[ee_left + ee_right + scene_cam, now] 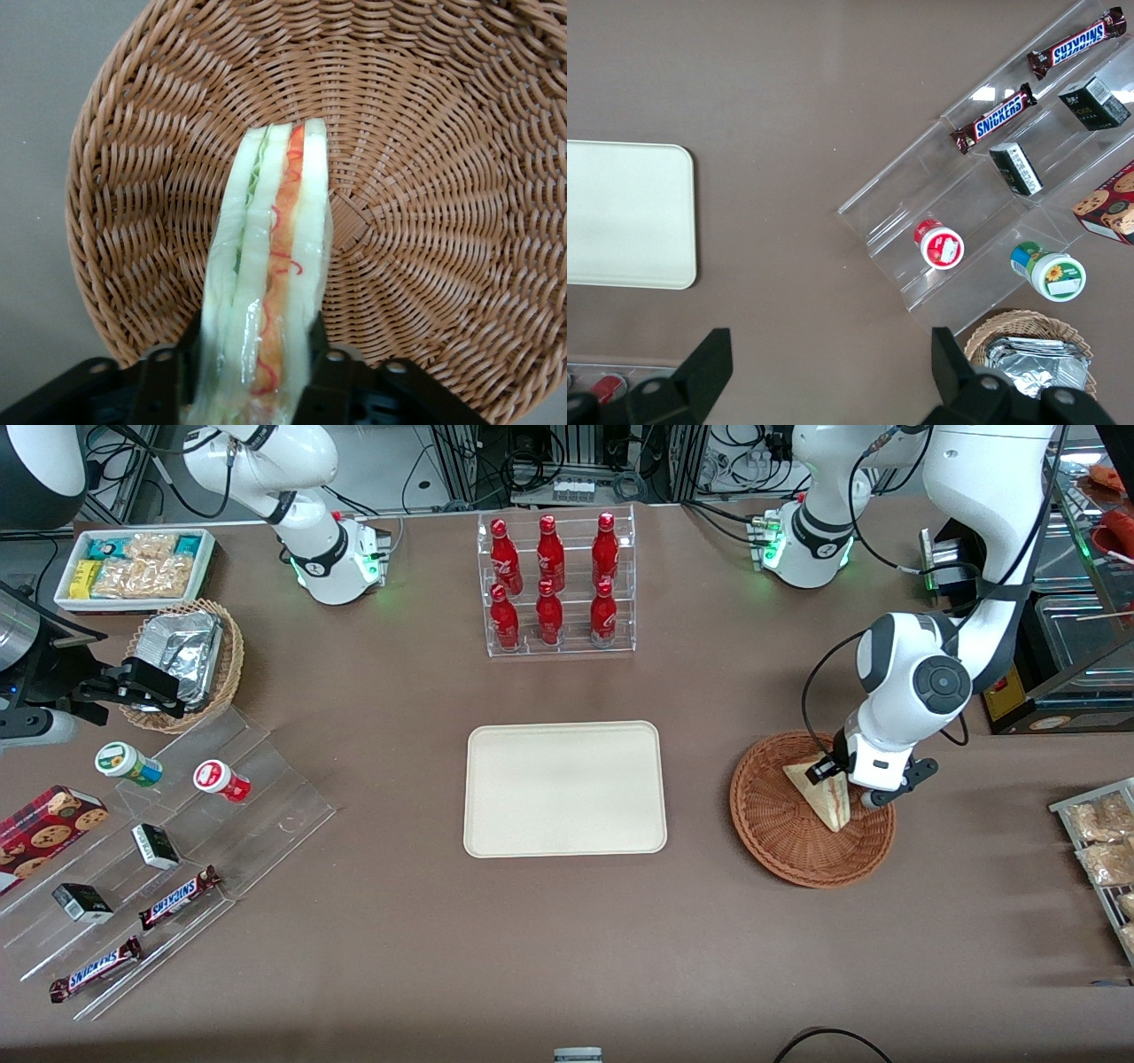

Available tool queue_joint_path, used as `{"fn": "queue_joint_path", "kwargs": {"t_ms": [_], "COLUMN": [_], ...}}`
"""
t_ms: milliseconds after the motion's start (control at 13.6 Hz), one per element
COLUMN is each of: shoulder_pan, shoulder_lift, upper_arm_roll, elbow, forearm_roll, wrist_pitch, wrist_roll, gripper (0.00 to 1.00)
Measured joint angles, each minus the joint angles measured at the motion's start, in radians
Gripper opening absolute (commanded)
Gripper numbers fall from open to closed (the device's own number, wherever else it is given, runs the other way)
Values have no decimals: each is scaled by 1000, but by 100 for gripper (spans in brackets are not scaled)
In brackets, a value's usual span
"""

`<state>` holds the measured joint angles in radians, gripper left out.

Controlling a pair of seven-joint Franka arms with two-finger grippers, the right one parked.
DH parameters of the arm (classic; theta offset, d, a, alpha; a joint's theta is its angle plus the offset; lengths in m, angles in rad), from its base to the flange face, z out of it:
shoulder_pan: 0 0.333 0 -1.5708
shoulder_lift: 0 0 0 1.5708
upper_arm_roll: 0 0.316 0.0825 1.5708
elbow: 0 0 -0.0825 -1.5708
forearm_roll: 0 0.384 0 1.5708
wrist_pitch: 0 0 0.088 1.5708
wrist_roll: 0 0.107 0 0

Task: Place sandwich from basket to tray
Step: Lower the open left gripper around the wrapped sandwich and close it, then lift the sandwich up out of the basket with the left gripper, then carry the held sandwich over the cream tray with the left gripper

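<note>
Two Snickers bars lay on a clear acrylic stepped stand near the parked arm's end of the desk. Mid-desk sat the flat cream rectangular tray. Beside it — toward the working arm's edge — the black two-finger gripper pinched the triangular white-bread sandwich, its red and green layers showing, in the shallow reddish-brown wicker basket.

1. You have a clear rack of six red bottles standing in two rows, farther from the front camera than the table's middle.
2. Toward the parked arm's end, you see a white bin of snack packets, with a tan wicker basket of foil packets nearer the camera.
3. A clear stepped stand carries two Snickers bars, two small dark boxes and two lidded cups.
4. A cookie box lies beside that stand.
</note>
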<state>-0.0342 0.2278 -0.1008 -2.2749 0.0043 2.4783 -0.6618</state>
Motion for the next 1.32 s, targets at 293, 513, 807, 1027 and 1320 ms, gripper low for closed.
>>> {"fn": "queue_joint_path", "kwargs": {"t_ms": [293,513,807,1027,1320], "shoulder_pan": [0,-2,-5,-17,-43], "shoulder_lift": [-10,-63,-169,-203,-207], "upper_arm_roll": [0,-2,-4,-12,-83], "elbow": [4,13,76,151,238], "forearm_roll": [0,2,3,4,4], "wrist_pitch": [-9,-73,-258,-373,-472], "wrist_roll": [-3,-1,34,47,68], "gripper": [0,0,0,0,0]}}
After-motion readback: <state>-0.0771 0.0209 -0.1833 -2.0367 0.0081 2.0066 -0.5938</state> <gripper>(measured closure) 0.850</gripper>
